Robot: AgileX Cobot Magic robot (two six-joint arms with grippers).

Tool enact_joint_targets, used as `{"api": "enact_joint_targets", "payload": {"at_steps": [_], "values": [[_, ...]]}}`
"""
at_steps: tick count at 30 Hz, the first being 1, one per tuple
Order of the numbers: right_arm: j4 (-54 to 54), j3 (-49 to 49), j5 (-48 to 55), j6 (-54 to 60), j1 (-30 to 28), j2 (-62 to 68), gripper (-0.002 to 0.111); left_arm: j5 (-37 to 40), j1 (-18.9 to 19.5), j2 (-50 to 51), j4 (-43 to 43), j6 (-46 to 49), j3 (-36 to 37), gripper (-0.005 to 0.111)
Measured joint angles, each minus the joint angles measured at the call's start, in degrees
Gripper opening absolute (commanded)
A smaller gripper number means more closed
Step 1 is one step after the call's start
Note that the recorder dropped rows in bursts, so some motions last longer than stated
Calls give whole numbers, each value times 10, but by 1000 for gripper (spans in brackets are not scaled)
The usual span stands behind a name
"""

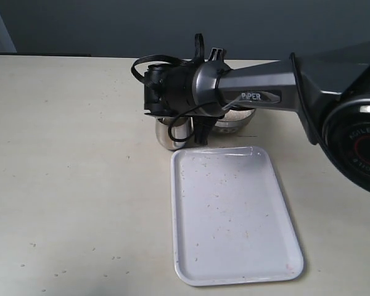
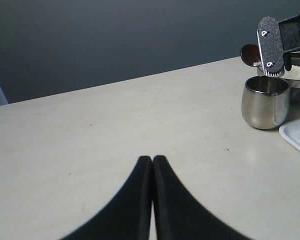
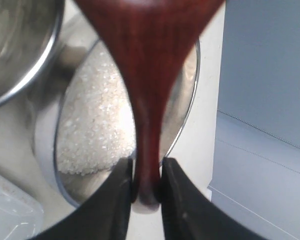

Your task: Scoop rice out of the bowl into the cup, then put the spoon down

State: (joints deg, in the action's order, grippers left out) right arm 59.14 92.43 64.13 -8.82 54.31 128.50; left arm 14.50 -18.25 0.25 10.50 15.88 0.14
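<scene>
Steel cup (image 1: pixel 168 134) stands upright on the beige table (image 1: pixel 68 185), at about 11 o'clock from the middle of the white tray (image 1: pixel 259 246), just beyond its far left corner. Steel bowl (image 1: pixel 235 122) sits at 3 o'clock of the cup, close beside it and at 12 o'clock of the tray. Rice (image 3: pixel 92 135) lies heaped in the bowl, well below the rim. Inside of the cup is not readable.

Right gripper (image 3: pixel 146 162) is reaching in from 3 o'clock across the bowl. Its jaws are partly closed and clamped on the slim end of the dark red-brown spoon (image 3: pixel 147 75). The handle runs straight out between the two jaws, and the wide end is raised above the rice. In the left wrist view the spoon's head shows behind and just above the cup's rim, not touching it. Can't tell if grains are on it, since the face is blurred or turned away.

Left gripper (image 2: pixel 152 159) hangs high over bare table, well apart from the cup at roughly 9 o'clock of it. Its fingertips are pressed together with nothing between them.

Loose grains (image 1: pixel 219 200) are scattered on the tray, with more specks on the table around it.
</scene>
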Motion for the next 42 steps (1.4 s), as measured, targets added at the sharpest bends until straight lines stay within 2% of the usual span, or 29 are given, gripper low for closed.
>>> {"api": "enact_joint_targets", "payload": {"at_steps": [24, 31, 42], "values": [[-10, 0, 15, -3, 3, 0, -1, 0, 0, 0, 0, 0, 0, 1], [-20, -29, 8, -11, 6, -8, -1, 0, 0, 0, 0, 0, 0, 1], [27, -45, -22, -27, 6, -18, -1, 0, 0, 0, 0, 0, 0, 1]]}}
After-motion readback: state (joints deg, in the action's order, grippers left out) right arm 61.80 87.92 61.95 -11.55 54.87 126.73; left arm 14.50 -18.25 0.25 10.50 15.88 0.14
